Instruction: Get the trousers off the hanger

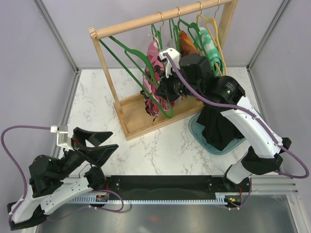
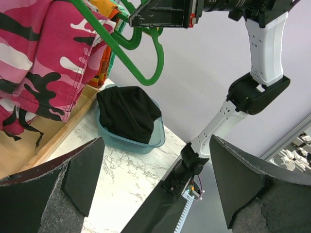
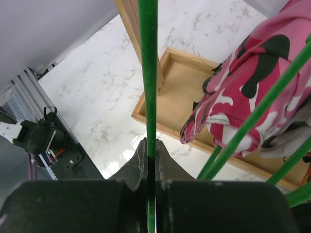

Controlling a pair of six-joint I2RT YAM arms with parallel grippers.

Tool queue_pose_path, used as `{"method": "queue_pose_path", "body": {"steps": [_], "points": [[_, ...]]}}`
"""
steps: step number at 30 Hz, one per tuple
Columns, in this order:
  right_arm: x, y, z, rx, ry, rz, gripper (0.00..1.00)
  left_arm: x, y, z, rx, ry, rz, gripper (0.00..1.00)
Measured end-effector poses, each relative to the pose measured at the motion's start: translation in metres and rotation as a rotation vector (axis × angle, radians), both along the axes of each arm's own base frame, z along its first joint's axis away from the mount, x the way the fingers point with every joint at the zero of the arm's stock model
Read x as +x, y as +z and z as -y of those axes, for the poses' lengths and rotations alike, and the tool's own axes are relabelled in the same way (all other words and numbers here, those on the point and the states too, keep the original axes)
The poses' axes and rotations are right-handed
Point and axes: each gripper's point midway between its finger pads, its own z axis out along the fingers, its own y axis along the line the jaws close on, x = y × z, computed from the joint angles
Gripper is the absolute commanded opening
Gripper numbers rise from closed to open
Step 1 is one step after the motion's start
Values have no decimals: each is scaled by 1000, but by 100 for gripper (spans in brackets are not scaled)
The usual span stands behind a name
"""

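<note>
The pink-white-dark camouflage trousers (image 1: 152, 73) hang on a green hanger (image 1: 167, 112) on the wooden rack (image 1: 141, 20). My right gripper (image 1: 164, 94) is shut on a bar of an empty green hanger (image 3: 148, 73), right beside the camouflage trousers (image 3: 252, 82); in the right wrist view the right gripper (image 3: 151, 148) pinches the bar. The orange-patterned trousers (image 1: 187, 42) and the green-white ones (image 1: 210, 46) hang further right. The plain black trousers (image 1: 218, 127) lie in a teal basin (image 1: 195, 130). My left gripper (image 1: 97, 143) is open and empty, at the near left, and its wrist view shows the left gripper (image 2: 158, 167) facing the basin (image 2: 158, 138).
The rack's wooden base tray (image 1: 133, 124) stands on the marble table, with its upright post (image 1: 108, 73) at the left. A yellow hanger (image 1: 217, 34) hangs at the rail's right end. The right arm (image 1: 252, 126) reaches over the basin. A black rail (image 1: 160, 187) runs along the near edge.
</note>
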Motion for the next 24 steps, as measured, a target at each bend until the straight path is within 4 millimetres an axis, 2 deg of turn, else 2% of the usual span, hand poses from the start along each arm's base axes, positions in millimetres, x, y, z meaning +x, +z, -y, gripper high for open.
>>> {"method": "queue_pose_path", "body": {"steps": [6, 14, 18, 24], "points": [[10, 4, -22, 41, -2, -37, 0, 1, -1, -5, -5, 19, -3, 96], [51, -5, -71, 52, -5, -21, 0, 1, -3, -5, -1, 21, -6, 96], [61, -11, -75, 36, -18, -2, 0, 0, -3, -7, -5, 21, -4, 97], [80, -4, -80, 53, -39, 59, 0, 1, -4, -7, -7, 24, -4, 98]]}}
